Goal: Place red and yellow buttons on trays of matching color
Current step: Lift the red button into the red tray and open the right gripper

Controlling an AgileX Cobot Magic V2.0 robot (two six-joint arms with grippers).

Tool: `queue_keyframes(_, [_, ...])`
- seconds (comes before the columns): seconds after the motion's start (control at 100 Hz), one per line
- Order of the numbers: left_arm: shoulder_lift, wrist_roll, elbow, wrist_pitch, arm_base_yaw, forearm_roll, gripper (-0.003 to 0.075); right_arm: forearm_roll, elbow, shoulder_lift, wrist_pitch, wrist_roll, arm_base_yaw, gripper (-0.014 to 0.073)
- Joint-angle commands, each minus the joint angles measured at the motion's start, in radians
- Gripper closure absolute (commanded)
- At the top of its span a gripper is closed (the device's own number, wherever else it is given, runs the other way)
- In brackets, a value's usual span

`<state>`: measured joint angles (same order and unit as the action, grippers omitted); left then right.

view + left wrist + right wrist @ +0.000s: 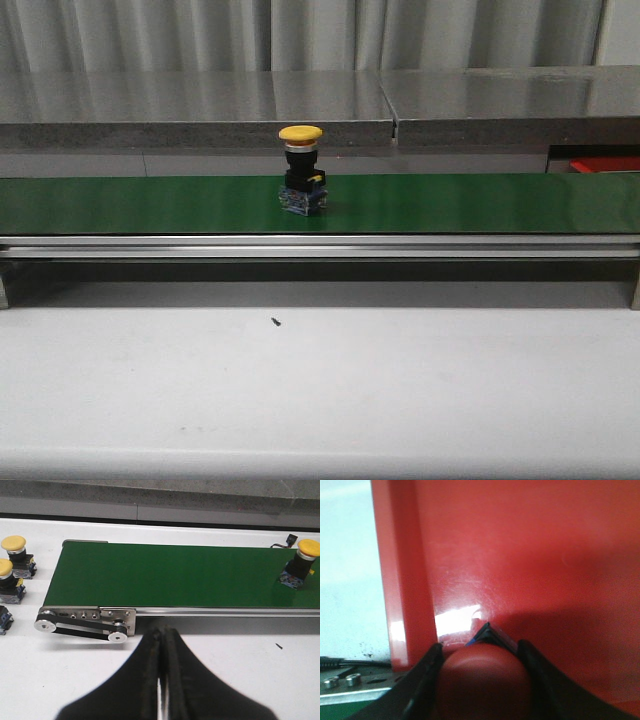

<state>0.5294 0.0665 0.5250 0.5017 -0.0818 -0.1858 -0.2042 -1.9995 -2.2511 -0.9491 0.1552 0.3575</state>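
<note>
One yellow button stands upright on the green belt, cap up; two more wait on the white surface beside the belt's end. My left pincer is pressed together, empty. My right pincer pinches a red button between its fingers, over the red tray.

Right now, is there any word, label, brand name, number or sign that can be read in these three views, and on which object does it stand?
None: no readable text in any view.
Yellow button, green belt, red tray and red button: no lettering shows.
</note>
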Motion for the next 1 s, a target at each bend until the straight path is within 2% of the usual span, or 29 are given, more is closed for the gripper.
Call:
queue_keyframes(0.0, [0.004,-0.003,0.028,-0.066,-0.006,-0.015,0.0739,-0.003,-0.039,0.054,0.039,0.004,0.005,0.0518])
queue_keyframes(0.39, [0.004,-0.003,0.028,-0.066,-0.006,-0.015,0.0739,0.006,-0.039,0.028,0.07,0.004,0.01,0.0516])
queue_keyframes(0.52, [0.004,-0.003,0.028,-0.066,-0.006,-0.015,0.0739,0.007,-0.039,0.016,0.07,0.004,0.01,0.0475])
queue_keyframes(0.62, [0.004,-0.003,0.028,-0.066,-0.006,-0.015,0.0739,0.007,-0.039,0.016,0.07,0.004,0.01,0.0369])
queue_keyframes(0.73, [0.004,-0.003,0.028,-0.066,-0.006,-0.015,0.0739,0.008,-0.04,0.02,0.073,0.004,0.011,0.0153])
queue_keyframes(0.81, [0.004,-0.003,0.028,-0.066,-0.006,-0.015,0.0739,0.008,-0.04,0.028,0.068,0.004,0.011,0.0056])
queue_keyframes(0.99, [0.004,-0.003,0.028,-0.066,-0.006,-0.015,0.0739,0.008,-0.04,0.083,0.052,0.004,0.011,0.003])
